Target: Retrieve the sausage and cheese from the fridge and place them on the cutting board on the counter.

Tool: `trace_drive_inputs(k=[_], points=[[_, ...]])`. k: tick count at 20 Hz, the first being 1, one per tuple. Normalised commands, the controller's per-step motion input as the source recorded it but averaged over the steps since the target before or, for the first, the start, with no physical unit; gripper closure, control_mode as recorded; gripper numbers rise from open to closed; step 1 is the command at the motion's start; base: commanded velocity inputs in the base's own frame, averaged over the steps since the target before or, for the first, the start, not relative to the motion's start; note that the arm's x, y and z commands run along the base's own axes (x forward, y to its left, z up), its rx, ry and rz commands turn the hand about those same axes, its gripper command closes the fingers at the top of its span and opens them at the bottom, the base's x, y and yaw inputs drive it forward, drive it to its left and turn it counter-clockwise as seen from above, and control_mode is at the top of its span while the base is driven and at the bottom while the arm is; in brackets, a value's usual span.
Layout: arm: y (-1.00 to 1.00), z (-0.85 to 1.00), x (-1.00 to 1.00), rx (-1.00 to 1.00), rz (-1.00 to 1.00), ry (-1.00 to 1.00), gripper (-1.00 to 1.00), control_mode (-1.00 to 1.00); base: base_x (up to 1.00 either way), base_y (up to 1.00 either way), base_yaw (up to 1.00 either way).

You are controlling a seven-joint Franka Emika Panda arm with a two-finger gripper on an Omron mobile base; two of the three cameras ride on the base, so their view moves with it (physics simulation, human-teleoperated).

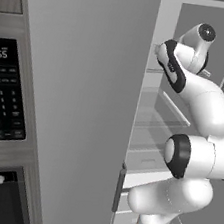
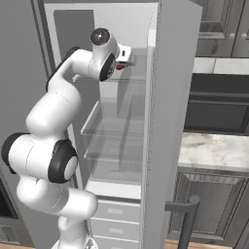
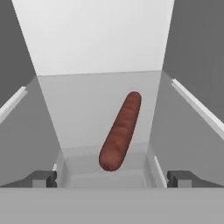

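The sausage (image 3: 120, 131), a reddish-brown link, lies on a glass shelf high up inside the open fridge (image 2: 121, 29). My gripper (image 3: 112, 178) is open and level with the shelf. Its two dark fingertips (image 3: 43, 178) stand wide apart on either side of the sausage's near end and do not touch it. In the right base view my hand (image 2: 125, 56) reaches into the top of the fridge, with a bit of red sausage (image 2: 119, 66) just under it. The cheese and the cutting board are out of view. A stretch of the counter (image 2: 214, 151) lies right of the fridge.
The open fridge door (image 2: 170, 121) stands right of my arm, its bar handle (image 2: 187, 219) low down. Lower glass shelves (image 2: 114, 126) and white drawers (image 2: 116, 214) sit below my hand. The other fridge door (image 1: 79, 104) and a black oven panel (image 1: 5, 94) are to the left.
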Motion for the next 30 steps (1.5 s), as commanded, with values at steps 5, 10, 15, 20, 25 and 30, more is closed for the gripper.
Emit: trace_drive_inputs(k=[5, 10, 15, 20, 25, 30], points=[[0.0, 0.03, 0.64, 0.0, 0.0, 0.08, -1.0, -1.0, 0.0, 0.0, 0.0], [-0.01, 0.0, 0.29, 0.0, 0.0, 0.1, -1.0, -1.0, 0.0, 0.0, 0.0], [-0.15, -0.01, 0.06, 0.0, 0.0, 0.07, -1.0, -1.0, 0.0, 0.0, 0.0], [-0.06, -0.15, 0.0, 0.0, 0.0, 0.03, -1.0, -1.0, 0.0, 0.0, 0.0], [0.0, -0.27, 0.01, 0.0, 0.0, 0.03, -1.0, -1.0, 0.0, 0.0, 0.0], [0.0, -0.18, 0.14, 0.0, 0.0, 0.02, -1.0, -1.0, 0.0, 0.0, 0.0]])
